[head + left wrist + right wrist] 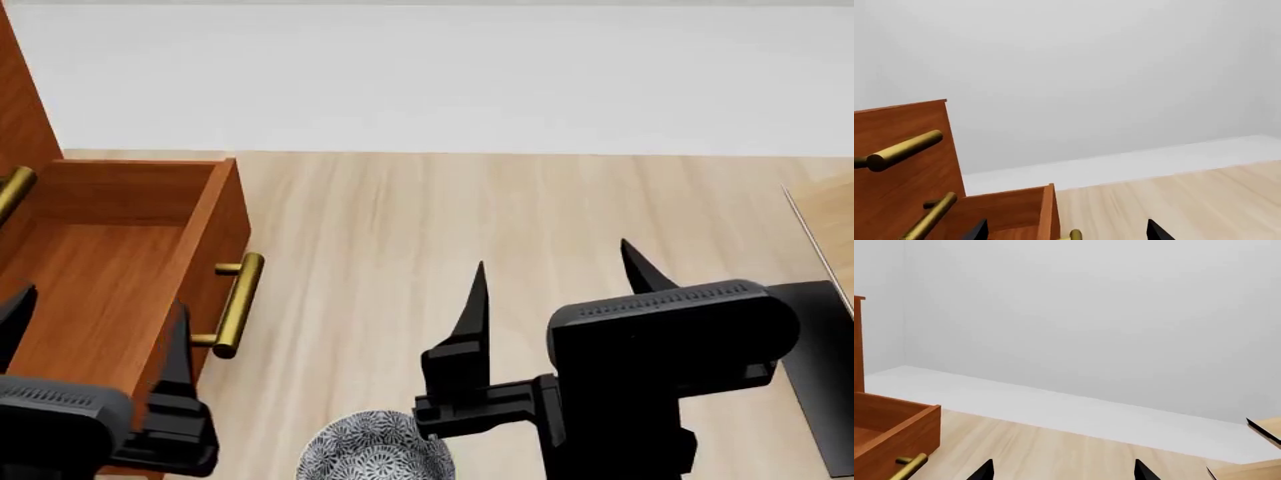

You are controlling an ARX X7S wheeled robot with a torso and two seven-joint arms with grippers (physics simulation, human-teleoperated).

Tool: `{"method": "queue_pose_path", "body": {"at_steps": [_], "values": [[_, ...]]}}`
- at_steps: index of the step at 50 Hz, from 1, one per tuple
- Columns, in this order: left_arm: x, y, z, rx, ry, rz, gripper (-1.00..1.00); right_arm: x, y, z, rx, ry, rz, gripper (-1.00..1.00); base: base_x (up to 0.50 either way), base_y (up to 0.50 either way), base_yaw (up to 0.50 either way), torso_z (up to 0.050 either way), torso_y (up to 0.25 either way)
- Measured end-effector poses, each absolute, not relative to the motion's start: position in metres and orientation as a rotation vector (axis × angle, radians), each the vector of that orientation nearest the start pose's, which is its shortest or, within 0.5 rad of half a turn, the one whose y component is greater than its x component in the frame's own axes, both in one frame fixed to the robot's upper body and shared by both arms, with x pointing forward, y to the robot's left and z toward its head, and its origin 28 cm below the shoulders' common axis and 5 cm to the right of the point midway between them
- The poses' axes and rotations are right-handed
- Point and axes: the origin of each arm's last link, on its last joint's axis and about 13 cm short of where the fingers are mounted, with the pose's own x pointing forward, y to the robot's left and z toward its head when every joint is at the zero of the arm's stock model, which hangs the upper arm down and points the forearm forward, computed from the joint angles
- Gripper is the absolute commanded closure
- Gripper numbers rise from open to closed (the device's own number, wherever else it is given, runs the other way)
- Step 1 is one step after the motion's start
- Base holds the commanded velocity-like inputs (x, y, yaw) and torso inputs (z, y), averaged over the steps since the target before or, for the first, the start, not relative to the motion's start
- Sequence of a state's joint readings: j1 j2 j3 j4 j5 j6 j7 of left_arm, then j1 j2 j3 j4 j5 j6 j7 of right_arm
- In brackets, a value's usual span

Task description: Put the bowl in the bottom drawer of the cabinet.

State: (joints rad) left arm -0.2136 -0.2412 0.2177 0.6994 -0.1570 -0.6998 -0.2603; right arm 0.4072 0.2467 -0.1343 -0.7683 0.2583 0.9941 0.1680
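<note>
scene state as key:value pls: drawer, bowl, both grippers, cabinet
bottom drawer: pulled open, inside bare, brass handle facing right in head view
bowl: on the floor, outside the drawer, near the view's lower edge
left gripper: open, empty, over the drawer
right gripper: open, empty, above the floor, bowl beside it
cabinet: at far left, another brass handle above the drawer

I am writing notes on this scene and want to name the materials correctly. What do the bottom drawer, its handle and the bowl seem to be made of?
The bottom drawer: reddish-brown wood, judging by faint grain, smooth finish.
Its handle: a yellow bar with a soft sheen, likely brass.
The bowl: probably glazed ceramic, dark grey with fine pale streaks; only part shows.
</note>
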Motion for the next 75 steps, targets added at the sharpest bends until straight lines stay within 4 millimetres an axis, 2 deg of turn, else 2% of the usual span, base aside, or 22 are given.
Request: {"method": "queue_pose_path", "body": {"at_steps": [14, 30, 56, 75], "values": [[0.218, 0.198, 0.149, 0.149, -0.062, -0.132, -1.0, 0.227, -0.101, 0.184, -0.139, -0.15, 0.109, -1.0, 0.0, 0.0, 0.0, 0.0, 0.0], [0.228, 0.198, 0.174, 0.187, 0.098, -0.288, -1.0, 0.226, -0.103, 0.188, -0.137, -0.161, 0.112, -1.0, 0.0, 0.0, 0.0, 0.0, 0.0], [0.26, 0.19, 0.21, 0.137, 0.468, -0.489, -1.0, 0.225, -0.106, 0.189, -0.139, -0.166, 0.111, -1.0, 0.0, 0.0, 0.0, 0.0, 0.0], [0.282, 0.187, 0.212, 0.086, 0.64, -0.519, -1.0, 0.224, -0.106, 0.189, -0.143, -0.167, 0.112, -1.0, 0.0, 0.0, 0.0, 0.0, 0.0]]}}
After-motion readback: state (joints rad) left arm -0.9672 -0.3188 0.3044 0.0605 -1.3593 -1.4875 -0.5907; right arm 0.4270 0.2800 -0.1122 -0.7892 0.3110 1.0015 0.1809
